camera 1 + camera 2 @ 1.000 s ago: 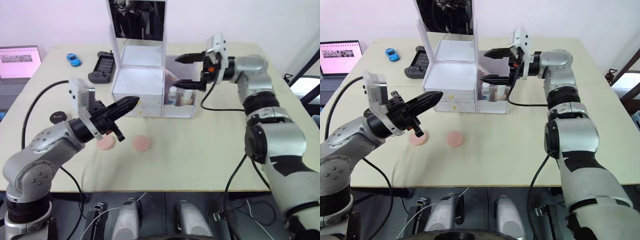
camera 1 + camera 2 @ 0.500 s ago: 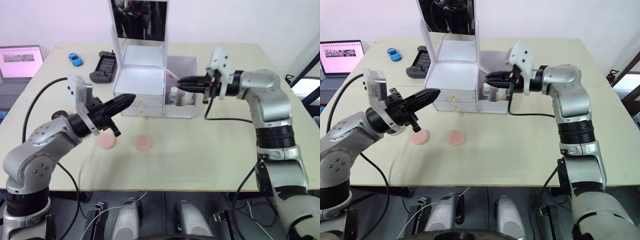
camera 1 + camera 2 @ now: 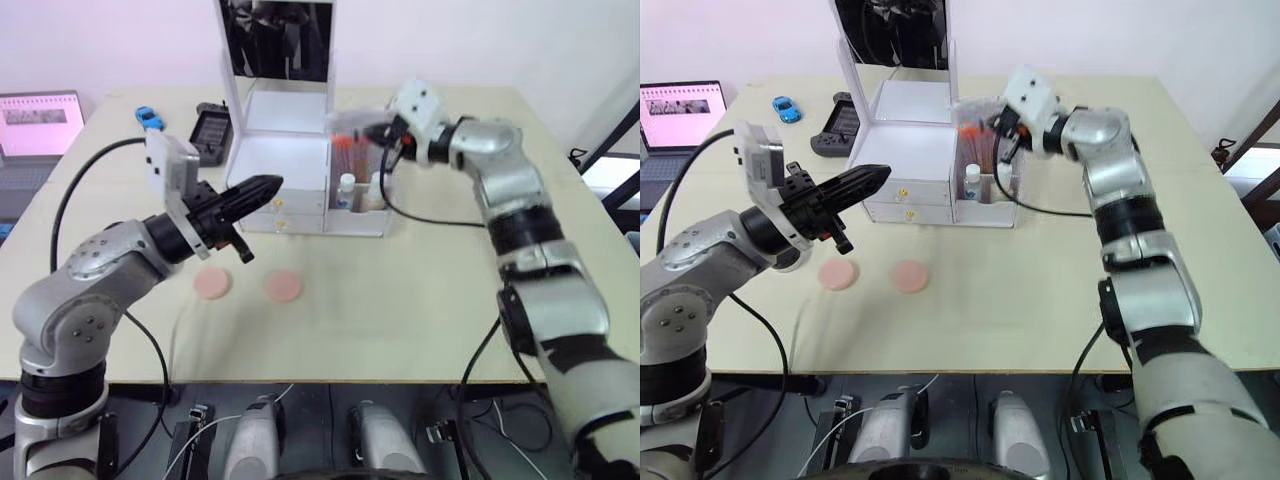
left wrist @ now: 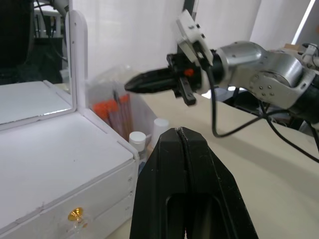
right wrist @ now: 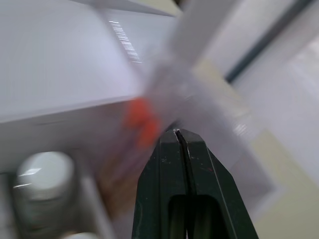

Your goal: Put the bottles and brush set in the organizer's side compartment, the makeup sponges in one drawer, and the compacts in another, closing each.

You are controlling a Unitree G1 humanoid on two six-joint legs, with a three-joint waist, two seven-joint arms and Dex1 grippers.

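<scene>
The pale beige worktop [image 3: 400, 300] carries the white plastic organizer with upright mirror [image 3: 280, 160] at its far middle. The clear packet of copper-handled brushes [image 3: 978, 140] stands in its right side compartment [image 3: 992, 200] beside two white-capped bottles [image 3: 972, 180]. The right jaws [image 3: 1002, 125] are closed just above it, empty. The left jaws [image 3: 262, 188], closed and empty, hover before the drawers. Two flat pink round sponges [image 3: 284, 287] lie nearer.

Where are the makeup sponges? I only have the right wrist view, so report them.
Observer: Both makeup sponges lie on the table, in front of the organizer.
Operator: Report the drawers.
Observer: Both gold-knobbed drawers are shut.
Operator: Give me the left claw.
Observer: The left claw is shut and hovers above the table, near the drawer fronts.
</scene>
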